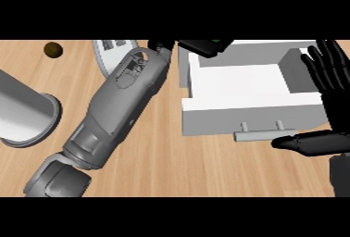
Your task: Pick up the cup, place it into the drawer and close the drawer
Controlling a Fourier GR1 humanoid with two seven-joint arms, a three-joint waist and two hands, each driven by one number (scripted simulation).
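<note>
Nearest, at the right edge, one right hand (327,115) is held upright, fingers straight and spread, thumb pointing left just beside the handle (259,134) of one open white drawer (246,83); nothing is grasped. One left forearm (120,111) is stretched diagonally across the wooden counter (191,166). One grey cylinder (24,115) is seen at the left. Farther, the left hand (198,46) is cut off at the drawer's far edge; its fingers cannot be judged. One small brown ball (53,49) lies far left. The cup cannot be made out.

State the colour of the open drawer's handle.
Grey: the handle is a grey bar on the front of the white drawer, seen best in the head view.
</note>
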